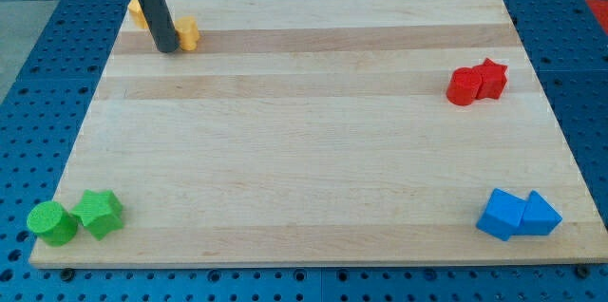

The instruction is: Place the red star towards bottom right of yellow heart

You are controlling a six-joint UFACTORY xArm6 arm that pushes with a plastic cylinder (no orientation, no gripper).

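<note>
My rod (pixel 154 8) comes down from the view's top left, and my tip (pixel 168 49) rests on the wooden worktop (pixel 304 150) near its top left corner. I have no jaws on this arm, only the straight dark rod, so there is nothing to report as apart or together.

Two yellow blocks sit up in that corner. One yellow block (pixel 187 32) lies just to the view's right of my tip, touching the rod or very nearly so; its shape is hard to make out from here. The other yellow block (pixel 138 11) is mostly hidden behind the rod, on its left side, and I cannot tell its shape either, so I cannot say which of the two is the heart.

The red star (pixel 491 77) is far across the worktop, near the right edge in the upper half of the view. A red cylinder (pixel 465 85) sits against its left side, the two touching. Both are well apart from my tip and from the yellow blocks.

In the bottom right corner a blue cube-like block (pixel 501 213) and a blue wedge-shaped block (pixel 538 215) lie side by side, touching. In the bottom left corner a green cylinder (pixel 51 222) sits beside a green star-like block (pixel 99 213), the two just touching.

The worktop rests on a blue perforated surface (pixel 38 74).
</note>
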